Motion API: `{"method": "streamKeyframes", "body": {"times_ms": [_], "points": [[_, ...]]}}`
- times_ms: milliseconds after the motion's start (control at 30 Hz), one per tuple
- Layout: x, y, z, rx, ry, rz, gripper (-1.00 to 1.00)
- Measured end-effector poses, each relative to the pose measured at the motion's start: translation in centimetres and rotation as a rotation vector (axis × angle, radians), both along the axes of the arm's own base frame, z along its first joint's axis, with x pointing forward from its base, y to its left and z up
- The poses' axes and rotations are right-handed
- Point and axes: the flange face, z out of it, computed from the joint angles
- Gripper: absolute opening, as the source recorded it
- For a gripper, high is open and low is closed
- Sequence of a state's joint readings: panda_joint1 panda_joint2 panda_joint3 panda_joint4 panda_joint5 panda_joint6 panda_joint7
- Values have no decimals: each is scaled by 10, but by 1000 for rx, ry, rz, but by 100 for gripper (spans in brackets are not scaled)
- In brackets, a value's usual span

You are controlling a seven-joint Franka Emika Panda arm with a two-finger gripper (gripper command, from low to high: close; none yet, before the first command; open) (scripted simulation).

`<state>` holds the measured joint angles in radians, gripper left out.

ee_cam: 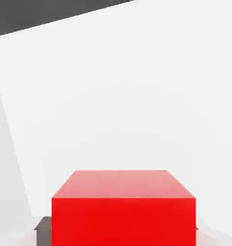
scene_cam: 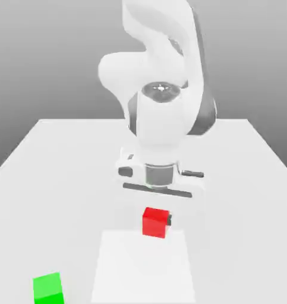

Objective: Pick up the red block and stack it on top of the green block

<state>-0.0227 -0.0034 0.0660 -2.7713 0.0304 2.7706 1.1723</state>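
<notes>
Red block (scene_cam: 155,222) sits clamped in your gripper (scene_cam: 156,224) (dark fingertip (scene_cam: 169,221) visible at its side), under the white arm; green block (scene_cam: 49,288) rests on the table (scene_cam: 252,178), well apart.

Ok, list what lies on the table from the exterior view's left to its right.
Green block → red block, shut in the gripper.
</notes>
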Motion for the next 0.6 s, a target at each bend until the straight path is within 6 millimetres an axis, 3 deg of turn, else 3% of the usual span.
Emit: {"method": "streamKeyframes", "body": {"times_ms": [200,367,433,533,567,600], "points": [[61,-87,17,13,1,-386,-100],[97,-168,29,0,4,-687,-100],[102,-189,18,-6,5,-759,-100],[104,-196,-22,-8,5,-779,-100],[103,-196,-30,-9,5,-781,100],[103,-196,-30,-9,5,-781,100]]}}
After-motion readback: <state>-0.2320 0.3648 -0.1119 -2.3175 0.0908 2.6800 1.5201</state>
